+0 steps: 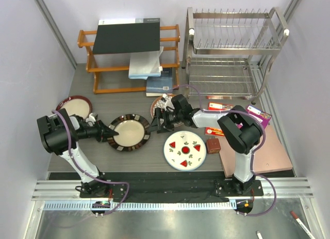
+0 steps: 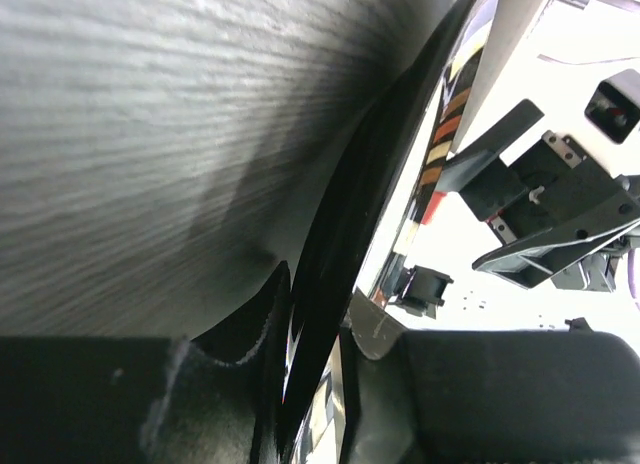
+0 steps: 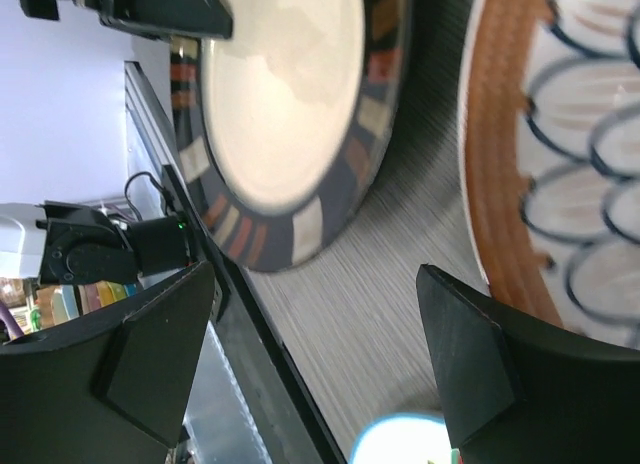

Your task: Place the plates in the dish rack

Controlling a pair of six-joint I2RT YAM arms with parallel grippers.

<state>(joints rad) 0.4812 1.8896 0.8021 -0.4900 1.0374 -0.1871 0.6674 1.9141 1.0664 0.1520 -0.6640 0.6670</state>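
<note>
The dark brown-rimmed plate (image 1: 130, 132) with a beige centre lies flat on the table. My left gripper (image 1: 110, 132) is shut on its left rim; in the left wrist view the dark rim (image 2: 345, 234) runs edge-on between the two fingers (image 2: 240, 334). My right gripper (image 1: 161, 121) stands open just right of that plate, low over the table. Its jaws (image 3: 310, 354) frame bare tabletop between the dark-rimmed plate (image 3: 290, 104) and the petal-pattern plate (image 3: 570, 164). My right arm partly covers the petal plate (image 1: 156, 103). The watermelon plate (image 1: 184, 150) and the maroon-rimmed plate (image 1: 73, 106) lie flat. The dish rack (image 1: 232, 48) stands at the back right.
An orange wooden shelf (image 1: 129, 58) with a black board and books stands at the back left. Red picture cards (image 1: 223, 106), a small brown cube (image 1: 213, 145) and a pink board (image 1: 255, 151) lie on the right. Grey walls close in both sides.
</note>
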